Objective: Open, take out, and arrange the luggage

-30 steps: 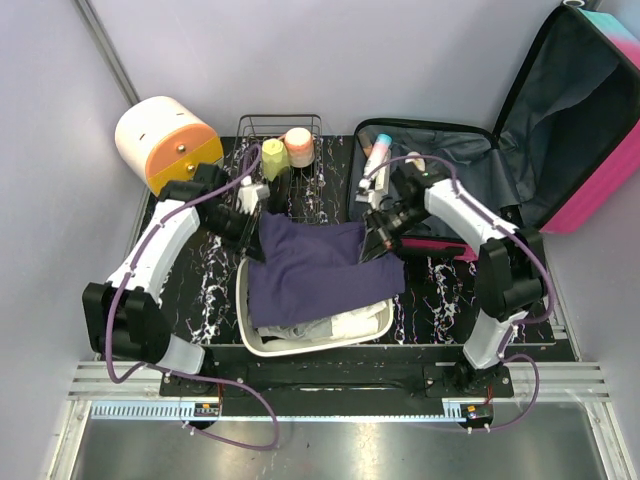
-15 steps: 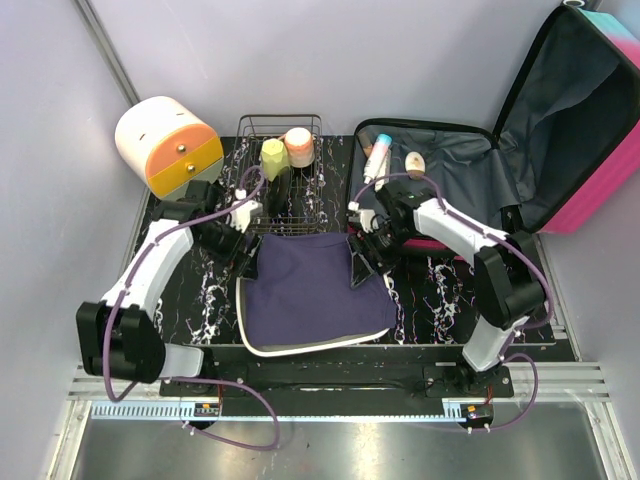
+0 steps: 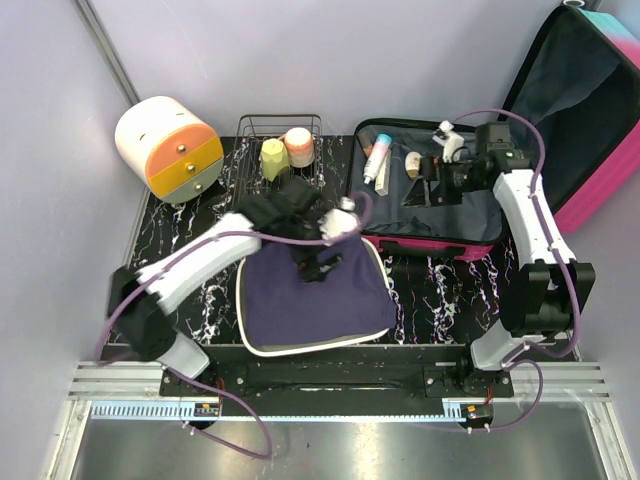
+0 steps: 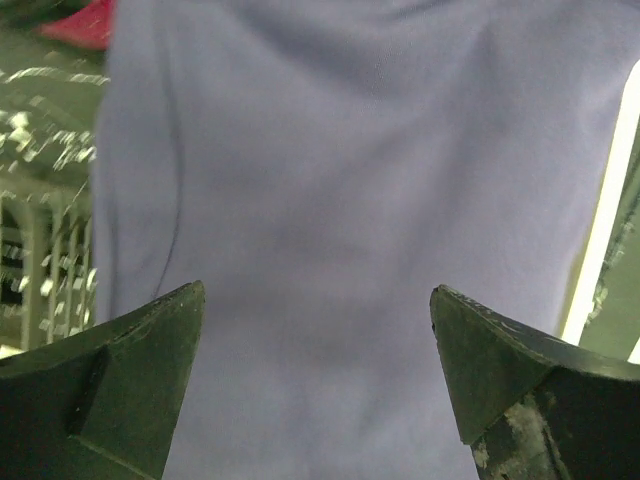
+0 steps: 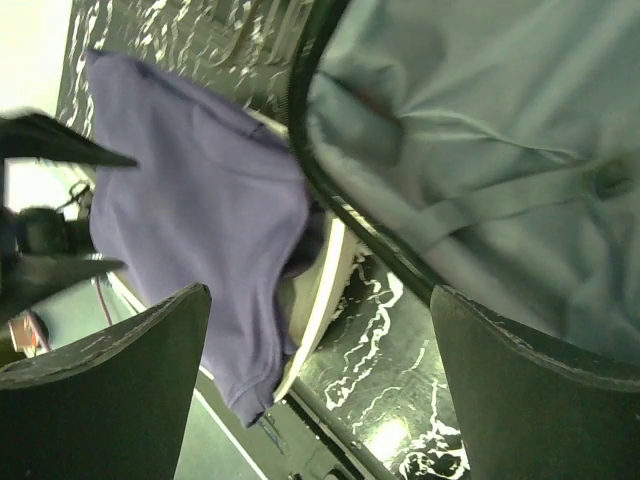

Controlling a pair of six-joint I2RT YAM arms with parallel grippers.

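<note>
The luggage (image 3: 440,215), a pink hard-shell suitcase, lies open at the right with its lid (image 3: 590,120) raised and its grey lining (image 5: 480,120) showing. A tube (image 3: 378,158) and a small peach item (image 3: 412,160) lie inside it. A purple garment (image 3: 310,290) is draped over a white basket (image 3: 300,348). My left gripper (image 3: 314,264) hovers open over that garment (image 4: 330,150), holding nothing. My right gripper (image 3: 420,188) hangs open above the suitcase base. Between its fingers the right wrist view shows the garment (image 5: 190,210), the basket rim (image 5: 325,285) and the table.
A wire rack (image 3: 252,128) at the back holds a yellow-green bottle (image 3: 272,157) and a pink jar (image 3: 298,147). A white-and-orange round drawer box (image 3: 168,145) stands at the back left. The black marbled table (image 3: 440,290) ends at a metal rail in front.
Both grippers opened and let go of the purple garment, which now lies over the basket. The left arm swung right over it. The right arm pulled back over the suitcase.
</note>
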